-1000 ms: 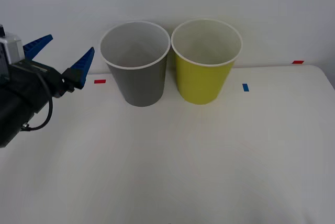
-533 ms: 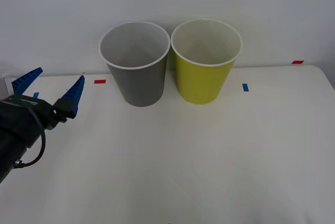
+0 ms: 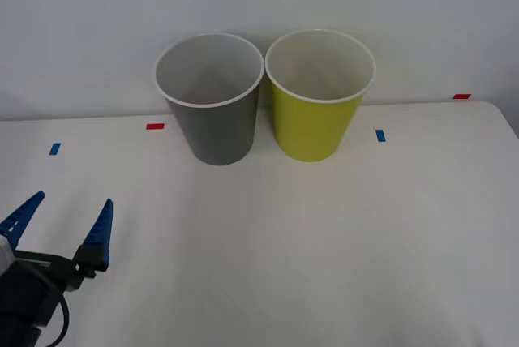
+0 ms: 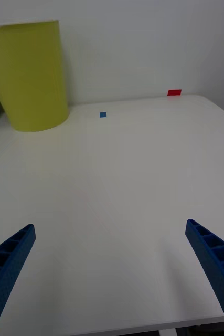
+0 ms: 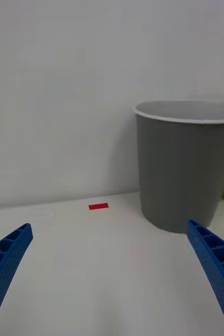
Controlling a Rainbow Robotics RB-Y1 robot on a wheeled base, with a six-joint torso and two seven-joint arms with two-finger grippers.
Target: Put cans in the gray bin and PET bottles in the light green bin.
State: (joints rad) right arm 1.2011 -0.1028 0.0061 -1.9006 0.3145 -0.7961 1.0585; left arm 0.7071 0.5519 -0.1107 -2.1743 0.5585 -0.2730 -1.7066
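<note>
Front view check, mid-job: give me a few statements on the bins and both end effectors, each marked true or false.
1. The gray bin stands on the robot's left of the light green bin. True.
2. The left end effector grips a can. False: it is open and holds nothing.
3. The left end effector hovers above the gray bin. False: it is at the table's near left, well short of it.
4. The right end effector is open. True.
5. The bins lie on their sides. False: both are upright.
</note>
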